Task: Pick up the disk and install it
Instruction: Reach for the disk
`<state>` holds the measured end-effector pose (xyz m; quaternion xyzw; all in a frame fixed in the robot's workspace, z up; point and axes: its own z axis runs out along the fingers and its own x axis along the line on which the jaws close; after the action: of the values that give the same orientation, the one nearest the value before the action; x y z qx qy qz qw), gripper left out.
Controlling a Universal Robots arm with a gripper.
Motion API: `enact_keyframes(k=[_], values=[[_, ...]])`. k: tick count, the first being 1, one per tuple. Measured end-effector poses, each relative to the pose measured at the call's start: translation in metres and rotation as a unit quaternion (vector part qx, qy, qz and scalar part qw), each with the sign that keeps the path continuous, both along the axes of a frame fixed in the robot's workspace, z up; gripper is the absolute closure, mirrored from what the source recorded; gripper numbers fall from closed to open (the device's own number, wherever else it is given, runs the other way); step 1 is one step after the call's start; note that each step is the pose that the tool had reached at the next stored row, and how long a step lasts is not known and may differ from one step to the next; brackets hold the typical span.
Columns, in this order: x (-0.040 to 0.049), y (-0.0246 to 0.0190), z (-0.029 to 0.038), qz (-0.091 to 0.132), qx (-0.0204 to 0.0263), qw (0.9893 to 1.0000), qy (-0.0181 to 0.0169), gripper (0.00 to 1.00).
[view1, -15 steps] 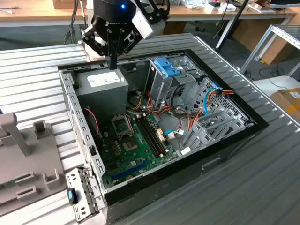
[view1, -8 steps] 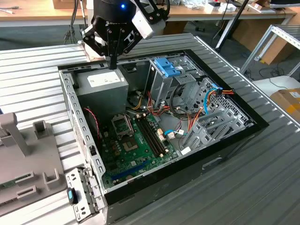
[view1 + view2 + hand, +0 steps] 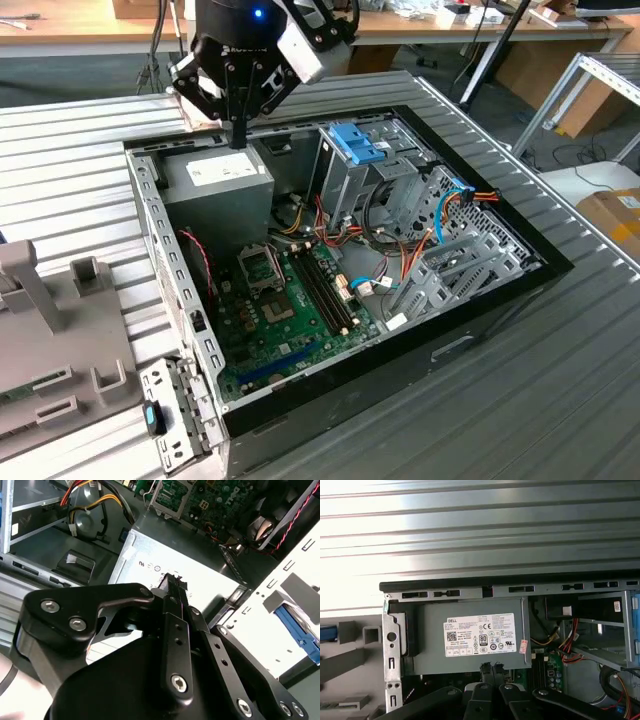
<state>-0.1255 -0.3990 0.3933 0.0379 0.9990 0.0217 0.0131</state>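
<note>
Black fingers point(image 3: 173, 611), closed on nothing, hover above the power supply point(image 3: 470, 640), well apart from the disk point(image 3: 300, 630).

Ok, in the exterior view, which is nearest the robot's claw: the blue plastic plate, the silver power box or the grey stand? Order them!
1. Silver power box: just below the gripper, in the case's back corner.
2. Blue plastic plate: farther off, toward the exterior view's right.
3. Grey stand: farthest, outside the case, exterior view's lower left.

Matt black pincer point(image 3: 173, 581); beneath it dull grey metal power supply point(image 3: 432, 642) with paper label point(image 3: 480, 634); beyond, glossy ribbed counter point(image 3: 470, 530)
</note>
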Motion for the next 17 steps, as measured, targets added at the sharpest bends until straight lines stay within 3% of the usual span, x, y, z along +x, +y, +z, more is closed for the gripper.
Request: enact_keyframes(k=[14, 17], values=[[-0.0197, 0.0000, 0.0000, 0.000, 0.0000, 1.0000, 0.0000, 0.89], [-0.0278, 0.0000, 0.0000, 0.000, 0.0000, 1.0000, 0.0000, 0.89]])
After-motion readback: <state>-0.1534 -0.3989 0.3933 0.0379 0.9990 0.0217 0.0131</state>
